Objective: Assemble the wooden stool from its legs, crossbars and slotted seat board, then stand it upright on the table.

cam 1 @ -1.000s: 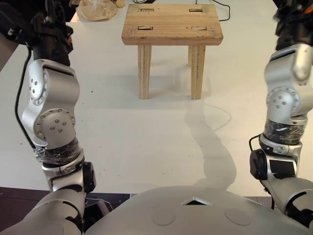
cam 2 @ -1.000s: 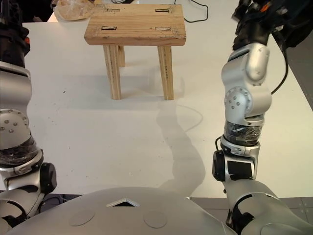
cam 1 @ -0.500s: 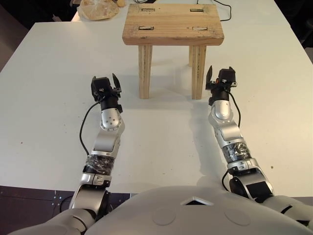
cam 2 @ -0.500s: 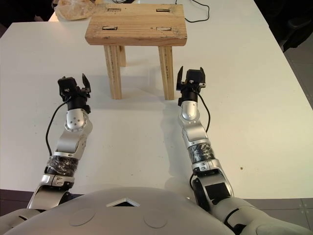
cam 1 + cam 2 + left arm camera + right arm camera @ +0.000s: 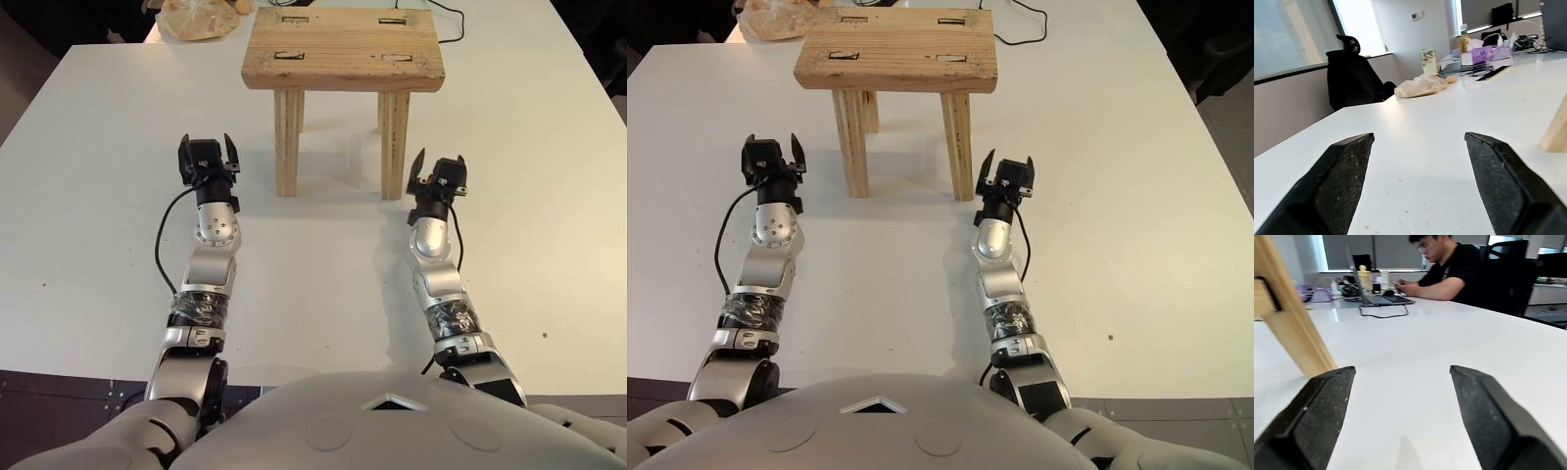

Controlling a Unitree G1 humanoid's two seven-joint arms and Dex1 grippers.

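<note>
Stool [image 5: 343, 49]: assembled, stood upright on the surface [image 5: 98, 196];
Left gripper [image 5: 207, 149]: held wide, empty, left of the stool's front legs;
Right gripper [image 5: 441, 164]: likewise wide, empty, just right of them;
Progress: judged finished; nothing left.

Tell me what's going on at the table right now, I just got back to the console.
The stool looks fully put together and stands upright on the white table, seat board on top. Nothing is being handled. Both arms are stretched forward above the table. The left gripper is open and empty, off to the left of the stool's legs. The right gripper is open and empty too, close beside the front right leg and seemingly not touching it.
</note>
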